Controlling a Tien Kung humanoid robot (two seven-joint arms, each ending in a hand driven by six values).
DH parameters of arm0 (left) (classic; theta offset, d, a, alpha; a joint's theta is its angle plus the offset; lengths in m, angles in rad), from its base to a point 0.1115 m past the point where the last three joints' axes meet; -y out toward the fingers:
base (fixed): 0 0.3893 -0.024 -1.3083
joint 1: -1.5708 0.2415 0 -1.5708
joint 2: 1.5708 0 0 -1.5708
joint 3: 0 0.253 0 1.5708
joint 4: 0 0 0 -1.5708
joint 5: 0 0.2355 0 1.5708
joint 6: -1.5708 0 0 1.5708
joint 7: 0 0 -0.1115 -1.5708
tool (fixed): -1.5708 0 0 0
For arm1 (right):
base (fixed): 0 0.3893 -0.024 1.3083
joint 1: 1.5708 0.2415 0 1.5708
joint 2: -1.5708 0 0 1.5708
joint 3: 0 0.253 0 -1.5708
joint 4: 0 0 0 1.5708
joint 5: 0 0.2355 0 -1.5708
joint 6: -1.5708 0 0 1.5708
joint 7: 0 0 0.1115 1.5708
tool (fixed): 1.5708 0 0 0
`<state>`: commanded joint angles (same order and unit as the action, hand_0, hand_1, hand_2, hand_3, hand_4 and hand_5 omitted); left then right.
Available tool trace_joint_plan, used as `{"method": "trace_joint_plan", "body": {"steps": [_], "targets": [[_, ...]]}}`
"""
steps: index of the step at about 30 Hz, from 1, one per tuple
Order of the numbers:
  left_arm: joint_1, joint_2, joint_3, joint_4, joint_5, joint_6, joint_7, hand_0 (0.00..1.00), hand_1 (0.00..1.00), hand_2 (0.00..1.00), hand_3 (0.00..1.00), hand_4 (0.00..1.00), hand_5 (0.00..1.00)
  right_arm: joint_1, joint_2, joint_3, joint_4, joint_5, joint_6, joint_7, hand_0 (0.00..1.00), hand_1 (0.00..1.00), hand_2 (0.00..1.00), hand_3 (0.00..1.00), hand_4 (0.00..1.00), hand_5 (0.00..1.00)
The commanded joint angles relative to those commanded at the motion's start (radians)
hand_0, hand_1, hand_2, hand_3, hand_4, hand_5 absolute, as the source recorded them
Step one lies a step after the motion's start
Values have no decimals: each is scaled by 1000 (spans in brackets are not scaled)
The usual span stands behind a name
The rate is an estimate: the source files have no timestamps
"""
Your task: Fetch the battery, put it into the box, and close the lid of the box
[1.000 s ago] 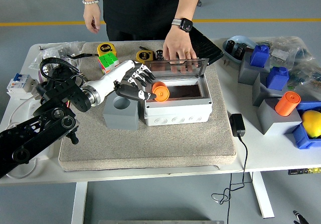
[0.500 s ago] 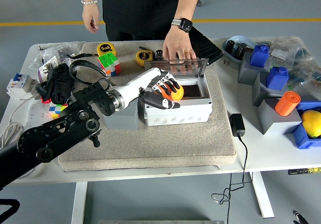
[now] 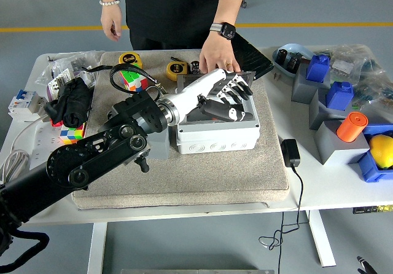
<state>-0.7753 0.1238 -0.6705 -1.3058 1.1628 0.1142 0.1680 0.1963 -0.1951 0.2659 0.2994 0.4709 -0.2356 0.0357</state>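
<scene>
The grey-white box (image 3: 218, 134) stands on the beige mat (image 3: 184, 182), its clear lid (image 3: 247, 77) standing up at the back edge. My left hand (image 3: 231, 98) reaches in over the open box from the left, fingers spread and relaxed just below the lid. The orange battery is not visible; my hand and forearm cover most of the box's inside. A person's hand (image 3: 215, 60) with a watch rests on the lid's top edge. My right arm is out of view.
A grey block (image 3: 158, 144) sits left of the box, under my forearm. Two yellow tape measures (image 3: 129, 59) and a colour cube (image 3: 131, 76) lie behind. A power adapter (image 3: 290, 152), grey and blue blocks, an orange cylinder (image 3: 351, 126) and a yellow ball (image 3: 382, 150) are at the right.
My left hand carried the orange battery from the box's left edge into the box, then moved further right and back toward the lid. The battery no longer shows.
</scene>
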Motion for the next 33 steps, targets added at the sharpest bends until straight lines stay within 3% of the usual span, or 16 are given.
{"method": "trace_joint_plan", "body": {"steps": [5,6,7,11,12,17,22,28,29,30,33], "targets": [[-33,5,-50,14,10,38,-100,520,656,613,586,907,145,1,0,-1,0,-3,-1,-1,661,640,647,538,881,445],[-40,5,-58,21,22,40,-107,794,811,774,727,962,369,1,0,-1,0,-2,-1,-2,662,641,647,537,881,445],[-53,3,-71,36,42,36,-109,794,811,774,727,962,369,1,0,0,0,-3,-1,-1,662,641,647,537,881,445],[-89,-3,-92,95,130,-10,-61,794,811,774,727,962,369,2,0,-3,0,-1,-1,0,662,641,647,537,881,445],[-96,-4,-92,111,152,-25,-45,904,900,862,842,972,498,2,0,-4,0,-1,-1,-1,664,640,647,538,881,445],[-133,-10,-58,199,211,-88,19,904,900,862,842,972,498,3,-2,-8,1,-1,-1,0,664,640,647,538,881,445],[-148,-6,-24,258,224,-113,43,910,906,861,842,970,522,5,-3,-10,2,-4,-2,0,662,640,647,537,880,445],[-132,8,-17,242,249,-155,98,894,887,838,818,965,519,4,-3,-8,3,-6,-1,0,661,640,647,538,881,444],[-128,12,-20,228,260,-173,120,894,887,838,818,965,519,3,-2,-9,3,-5,-1,-1,661,640,647,538,881,444],[-125,14,-23,215,269,-191,142,828,827,798,788,968,586,2,-2,-10,2,-5,-1,-1,663,640,648,538,882,445],[-117,22,-28,176,281,-249,217,828,827,798,788,968,586,1,-2,-13,2,-5,-1,-2,663,640,648,538,882,445]]}}
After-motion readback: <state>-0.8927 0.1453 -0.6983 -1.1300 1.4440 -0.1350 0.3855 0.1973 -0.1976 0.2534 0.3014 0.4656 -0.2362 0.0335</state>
